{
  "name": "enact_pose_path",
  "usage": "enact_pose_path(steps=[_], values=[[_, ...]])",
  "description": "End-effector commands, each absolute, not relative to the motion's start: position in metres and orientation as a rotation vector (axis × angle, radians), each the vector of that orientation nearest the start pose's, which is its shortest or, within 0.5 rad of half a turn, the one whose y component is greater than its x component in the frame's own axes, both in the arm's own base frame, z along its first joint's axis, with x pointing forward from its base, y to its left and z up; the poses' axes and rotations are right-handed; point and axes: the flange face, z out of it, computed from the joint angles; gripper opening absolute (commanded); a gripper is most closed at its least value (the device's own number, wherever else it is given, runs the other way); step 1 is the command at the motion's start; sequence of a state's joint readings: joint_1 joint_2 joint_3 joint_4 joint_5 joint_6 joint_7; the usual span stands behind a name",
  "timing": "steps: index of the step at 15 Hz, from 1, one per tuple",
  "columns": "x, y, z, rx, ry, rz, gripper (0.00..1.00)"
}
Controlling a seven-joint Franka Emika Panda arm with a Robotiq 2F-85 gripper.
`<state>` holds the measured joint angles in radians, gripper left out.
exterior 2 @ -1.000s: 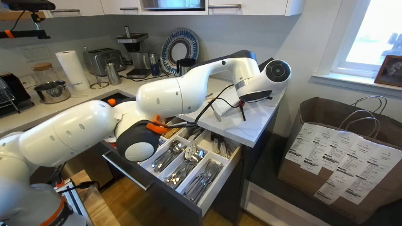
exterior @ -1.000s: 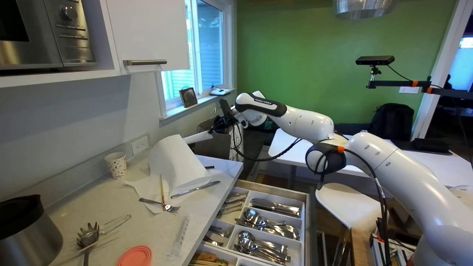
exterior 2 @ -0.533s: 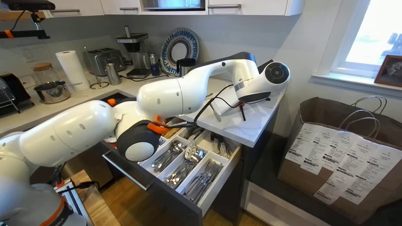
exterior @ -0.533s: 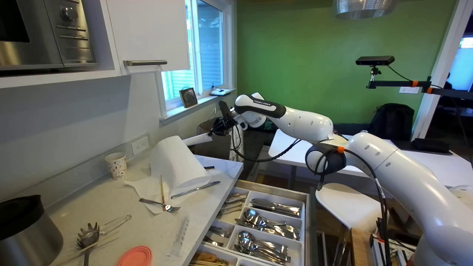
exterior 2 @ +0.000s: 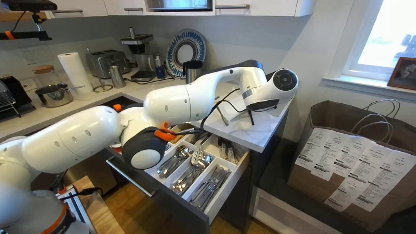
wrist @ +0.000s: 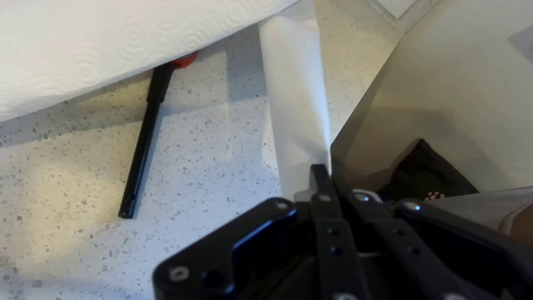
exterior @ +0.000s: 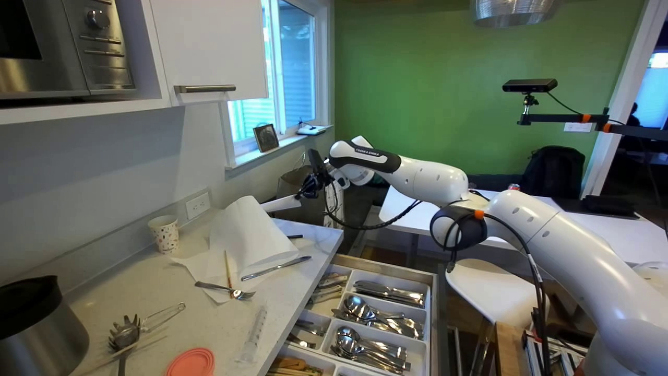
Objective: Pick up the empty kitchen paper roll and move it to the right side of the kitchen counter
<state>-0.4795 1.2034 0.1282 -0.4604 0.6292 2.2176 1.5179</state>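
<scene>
The white kitchen paper [exterior: 250,235] lies loosely curled near the end of the pale counter [exterior: 282,297]. A narrow white tube-like part [exterior: 284,203] sticks out from it past the counter's end, slightly raised. I cannot tell whether this part is the roll's core or folded paper. In the wrist view the strip [wrist: 295,91] runs from the embossed paper [wrist: 104,46] to my gripper [wrist: 331,171]. My gripper [exterior: 300,196] is shut on its edge, fingers close together. In an exterior view the paper [exterior 2: 235,109] is partly hidden behind the arm, which also hides the gripper.
A black lighter with red [wrist: 141,154] lies beside the paper. A knife [exterior: 276,268], a fork [exterior: 222,287] and a paper cup [exterior: 165,235] stand or lie near. An open cutlery drawer [exterior 2: 224,195] juts out below. A brown paper bag [exterior 2: 318,175] stands beyond the counter's end.
My gripper and the arm have moved down a little. The held strip has come lower with the gripper, and the curled paper has flattened and shifted slightly.
</scene>
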Motion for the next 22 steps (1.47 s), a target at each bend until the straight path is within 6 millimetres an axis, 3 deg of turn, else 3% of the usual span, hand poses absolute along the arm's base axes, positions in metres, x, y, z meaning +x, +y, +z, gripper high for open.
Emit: enact_pose_path(steps=[1,16,17,22], values=[[0.775,-0.34,0.369,-0.967,2.094,-0.068,0.0],[0.775,-0.327,0.343,-0.968,2.242,0.034,0.0],[0.774,-0.327,0.341,-0.971,2.255,0.039,0.21],[0.77,-0.329,0.352,-1.025,2.232,0.059,0.57]])
